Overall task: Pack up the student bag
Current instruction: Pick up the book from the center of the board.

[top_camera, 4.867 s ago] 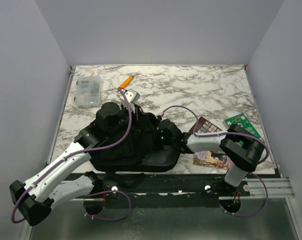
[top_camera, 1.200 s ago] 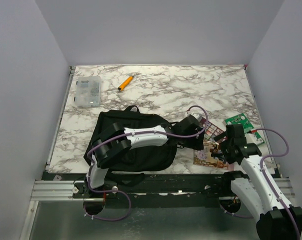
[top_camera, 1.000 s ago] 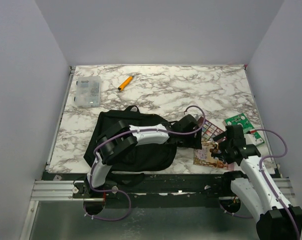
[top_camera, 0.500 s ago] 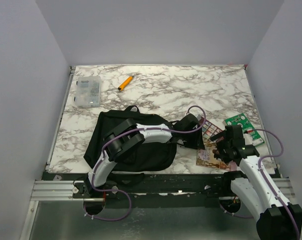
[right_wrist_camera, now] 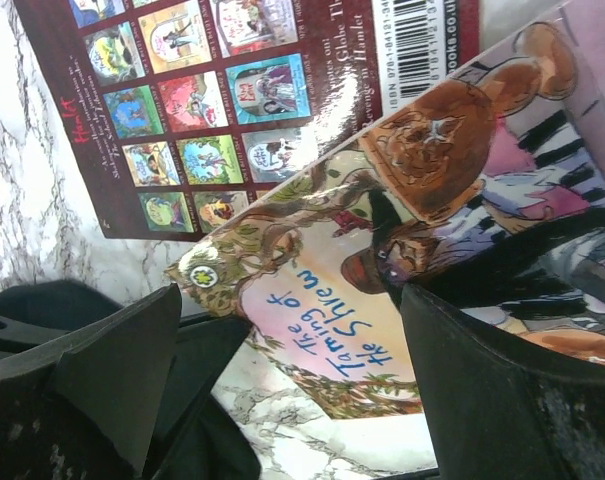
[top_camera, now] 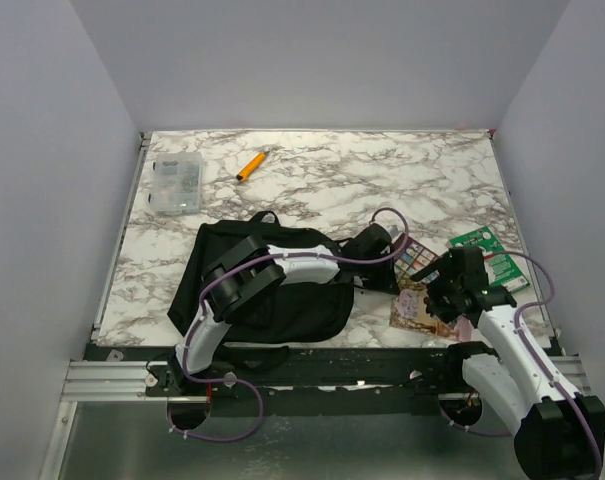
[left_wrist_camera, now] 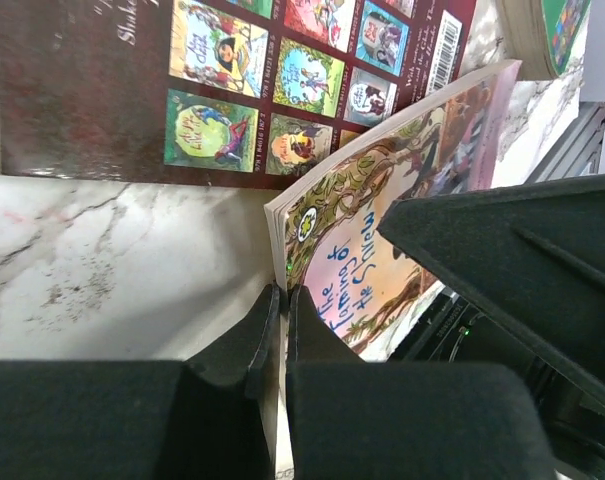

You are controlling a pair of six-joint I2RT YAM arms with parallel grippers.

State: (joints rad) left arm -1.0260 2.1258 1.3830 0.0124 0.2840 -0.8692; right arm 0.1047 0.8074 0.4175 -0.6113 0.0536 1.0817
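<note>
The left gripper [left_wrist_camera: 284,300] is pinching the paperback [left_wrist_camera: 382,260] by 1 edge, the right gripper [right_wrist_camera: 287,300] gaping over it; that thin hold is risking slippage.

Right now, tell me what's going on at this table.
The left arm reaches across the black backpack, which lies flat on the table. The left gripper is shut on the edge of a paperback beside the bag. That paperback overlaps a dark red book. The right gripper hangs open over the same paperback. Neither book is in the bag yet.
</note>
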